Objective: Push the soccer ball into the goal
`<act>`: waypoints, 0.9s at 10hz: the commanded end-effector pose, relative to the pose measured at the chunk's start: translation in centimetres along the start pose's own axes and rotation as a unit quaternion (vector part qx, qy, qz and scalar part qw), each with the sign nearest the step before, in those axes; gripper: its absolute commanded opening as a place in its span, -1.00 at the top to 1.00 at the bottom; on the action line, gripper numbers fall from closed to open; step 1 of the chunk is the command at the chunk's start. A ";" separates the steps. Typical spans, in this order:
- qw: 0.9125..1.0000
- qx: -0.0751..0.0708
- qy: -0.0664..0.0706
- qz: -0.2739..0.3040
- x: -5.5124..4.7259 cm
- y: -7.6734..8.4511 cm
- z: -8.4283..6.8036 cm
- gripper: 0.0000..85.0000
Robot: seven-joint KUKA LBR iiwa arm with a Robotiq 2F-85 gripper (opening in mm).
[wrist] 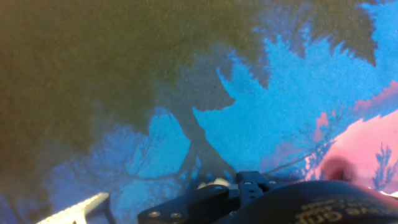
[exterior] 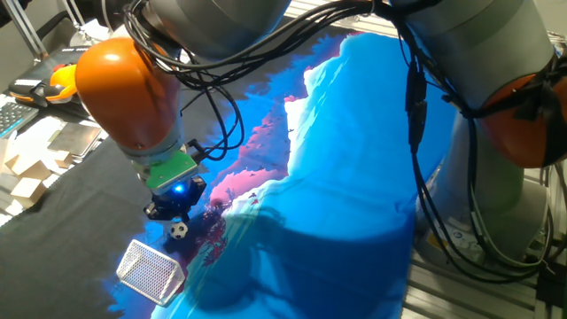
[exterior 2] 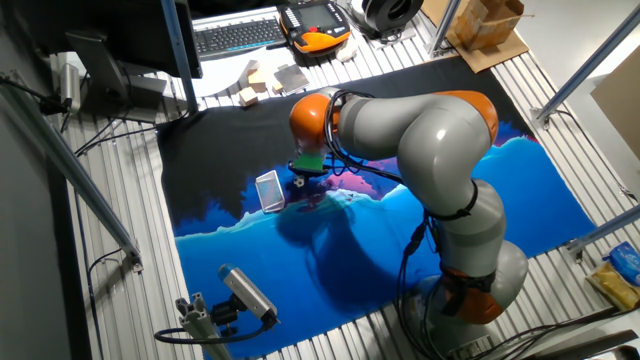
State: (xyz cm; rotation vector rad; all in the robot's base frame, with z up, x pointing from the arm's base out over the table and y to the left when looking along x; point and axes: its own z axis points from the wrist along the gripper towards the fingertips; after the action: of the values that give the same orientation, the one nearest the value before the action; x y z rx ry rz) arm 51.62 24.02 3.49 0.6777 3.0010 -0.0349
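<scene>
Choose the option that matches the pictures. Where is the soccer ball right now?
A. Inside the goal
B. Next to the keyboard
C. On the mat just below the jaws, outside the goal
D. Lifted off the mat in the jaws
C: the soccer ball lies on the mat just under the gripper, short of the goal, which holds nothing.

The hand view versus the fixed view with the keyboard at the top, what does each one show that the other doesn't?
Only the hand view: a close look at the printed mat from just above it.

Only that fixed view: the whole arm, the keyboard, wooden blocks and the goal's full shape.

Both: the goal, a mere corner in the hand view, and the mat. The soccer ball is not clear in either; the pincer's state is unclear.
</scene>
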 end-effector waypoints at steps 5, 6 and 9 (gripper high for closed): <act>1.000 0.001 -0.003 0.015 0.9 1.1 0.3 1.00; 1.000 0.004 -0.005 0.015 0.8 0.9 0.2 1.00; 1.000 -0.005 -0.001 0.029 1.0 1.2 0.1 1.00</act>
State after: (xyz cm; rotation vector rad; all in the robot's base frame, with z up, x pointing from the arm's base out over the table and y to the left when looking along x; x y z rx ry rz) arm 51.23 25.57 3.32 0.7596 2.9755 -0.0193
